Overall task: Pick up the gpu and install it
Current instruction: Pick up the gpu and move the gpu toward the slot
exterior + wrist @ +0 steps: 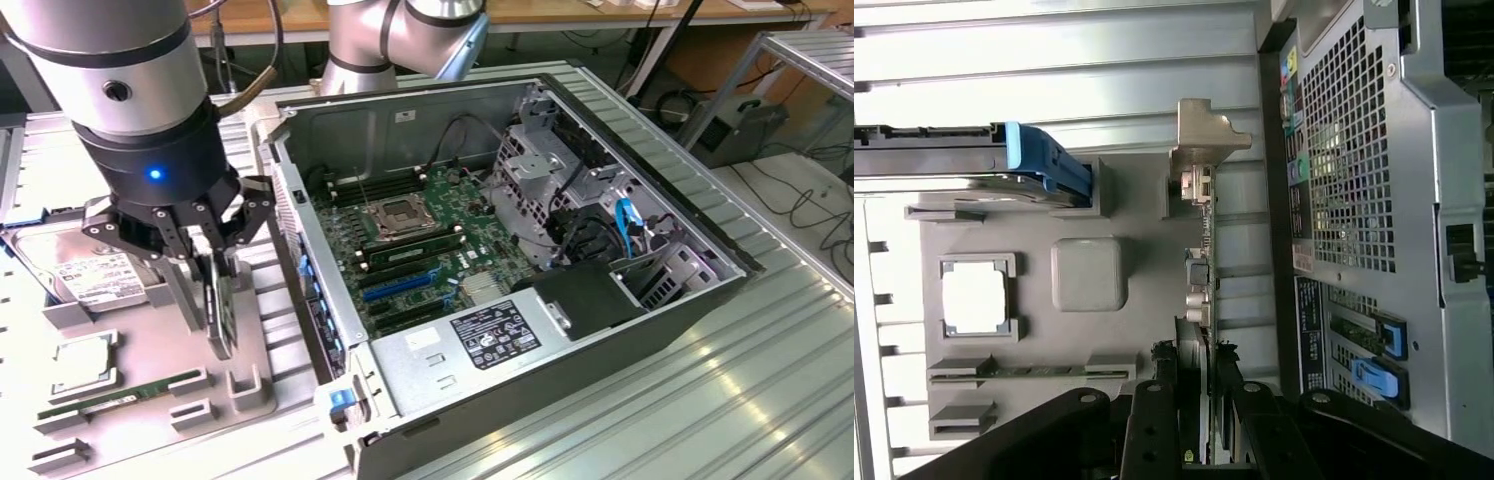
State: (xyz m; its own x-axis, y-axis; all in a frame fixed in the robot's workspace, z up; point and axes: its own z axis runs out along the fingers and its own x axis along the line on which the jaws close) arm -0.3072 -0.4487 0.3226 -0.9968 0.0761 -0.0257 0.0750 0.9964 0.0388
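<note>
Here the black, multi-link two-finger gripper [218,285] stands over the right side of the grey moulded plastic holder tray [134,420], its fingers pressed against both faces of the gpu [223,322], a thin dark flat card that stands on edge. The wrist view shows the card running between the fingers, its silver-beige bracket strip at the far end. The card's lower edge hangs above the tray's upright slots, so it has left them. The step in hand, as I judge it, is the carry to the case: grip made, card clear of the tray. Fitting it calls for a straight push into its slot in the case, with the card kept upright so that it does not bind. Below it on the tray lie a slim green RAM stick [120,393], a square silver processor chip [83,352] and a boxy silver hard drive with a white label [94,278]. Just beyond, to the exterior view's right, the open dark-sided metal computer case [601,380] lies on the ribbed metal surface [761,400], its green motherboard [427,235] exposed, with blue expansion slots [400,286] free.
</note>
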